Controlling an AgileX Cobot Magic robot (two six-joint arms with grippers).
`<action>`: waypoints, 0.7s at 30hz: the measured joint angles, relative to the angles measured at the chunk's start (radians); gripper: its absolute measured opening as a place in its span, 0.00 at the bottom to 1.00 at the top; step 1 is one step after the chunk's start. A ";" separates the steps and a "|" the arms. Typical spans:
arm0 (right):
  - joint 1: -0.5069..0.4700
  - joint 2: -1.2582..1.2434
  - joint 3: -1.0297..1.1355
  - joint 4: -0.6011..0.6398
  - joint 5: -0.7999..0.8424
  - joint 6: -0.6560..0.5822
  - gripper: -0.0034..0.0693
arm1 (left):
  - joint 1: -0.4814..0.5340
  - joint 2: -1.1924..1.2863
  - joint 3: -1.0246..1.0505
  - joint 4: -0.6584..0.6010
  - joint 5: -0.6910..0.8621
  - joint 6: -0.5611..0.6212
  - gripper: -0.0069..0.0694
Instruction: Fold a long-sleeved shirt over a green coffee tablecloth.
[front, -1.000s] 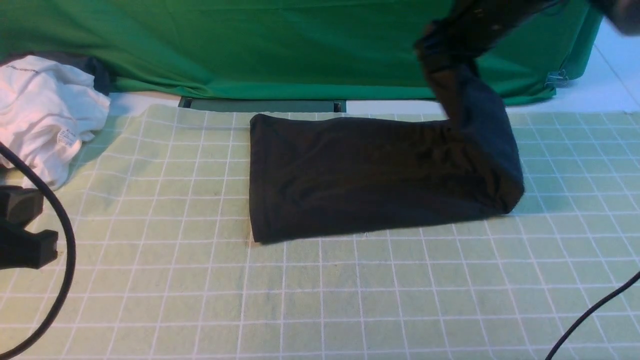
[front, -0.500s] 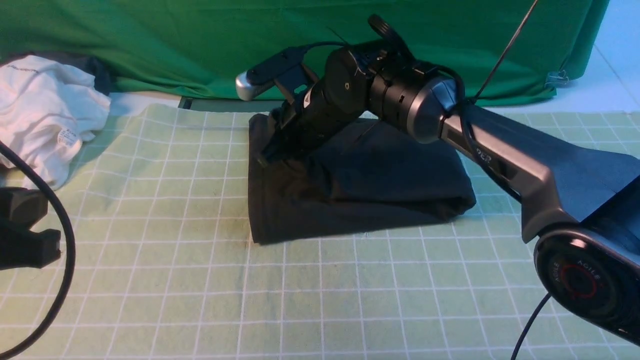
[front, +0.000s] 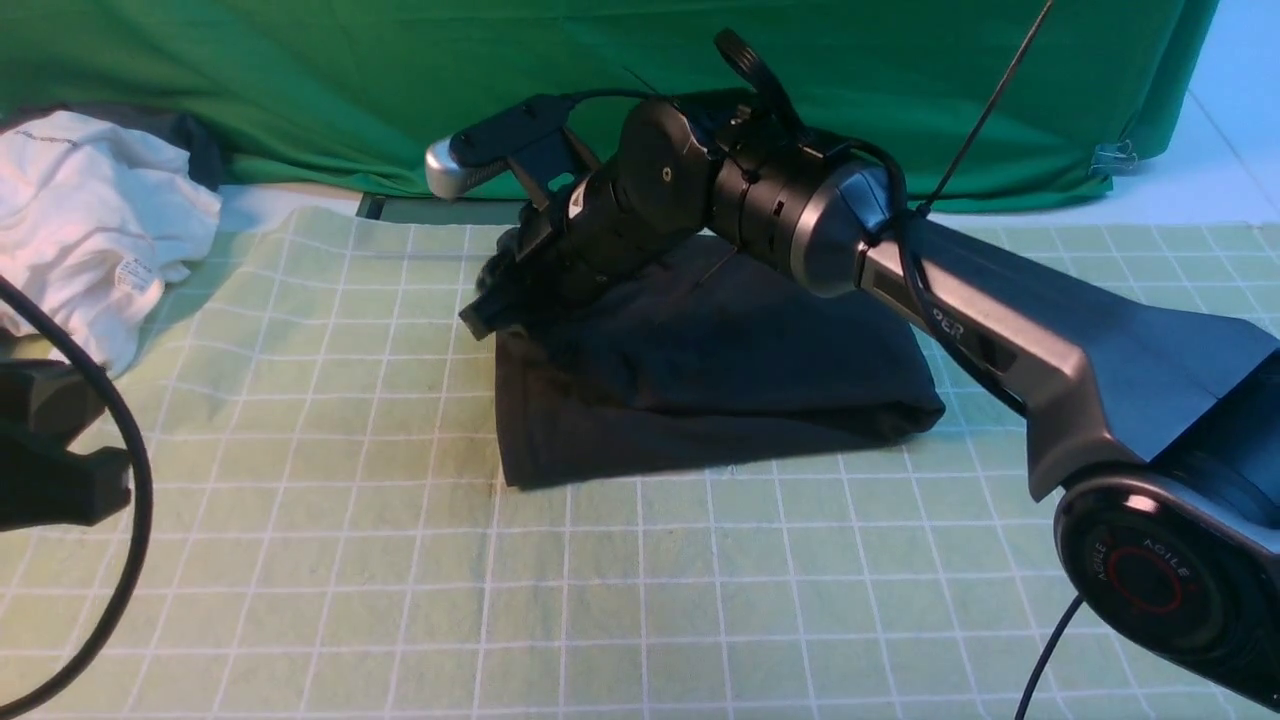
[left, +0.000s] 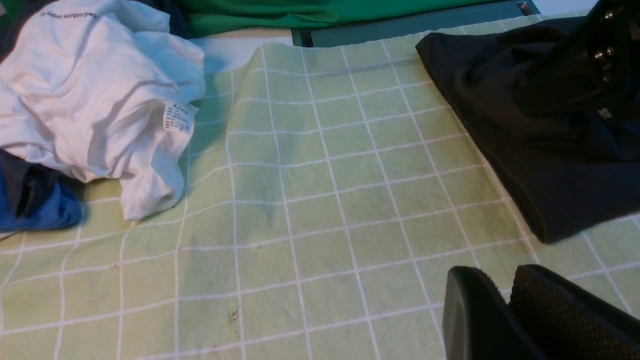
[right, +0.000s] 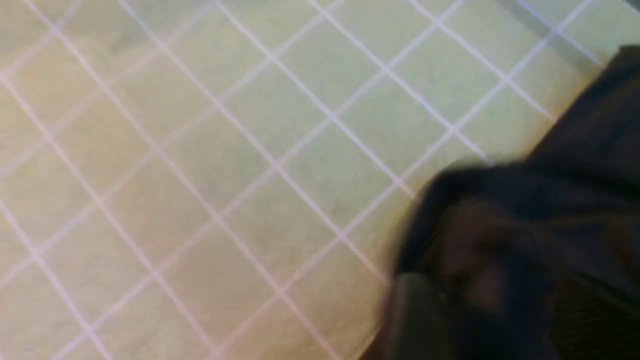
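Long-sleeved shirt (front: 720, 390): black soft knit, folded into a thick rectangular bundle, lying on the green coffee tablecloth (front: 640, 580) slightly toward twelve o'clock of the cloth's visible middle; its six-o'clock edge runs straight along a grid line, its three-o'clock end is rounded by the fold. Tablecloth: pale green, thin white lines forming squares, lightly stained. Right gripper (front: 490, 305): reaches over the bundle from three o'clock and sits at its ten-o'clock corner, covering that part of the fabric; its claw is about half open and still opening. Right arm (front: 1000, 330): grey and black, joint cap marked "AGILE". Left gripper (left: 505, 305): well apart at the shirt's eight o'clock, fingers nearly together with nothing between them. White garment (front: 90, 220): crumpled at ten o'clock, small label reading "XL". Blue cloth (left: 40, 210): beside it. Deep green fabric (front: 400, 90): plain backdrop at twelve o'clock.
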 joint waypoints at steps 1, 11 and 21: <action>0.000 0.000 -0.027 0.004 0.014 0.000 0.69 | 0.000 0.000 0.008 0.000 -0.003 0.000 0.17; -0.089 -0.055 -0.152 -0.008 0.112 0.002 0.15 | 0.000 0.000 0.031 -0.007 -0.038 -0.005 0.17; -0.066 -0.018 -0.042 -0.012 0.158 -0.067 0.08 | 0.000 -0.017 0.031 -0.015 -0.058 -0.004 0.17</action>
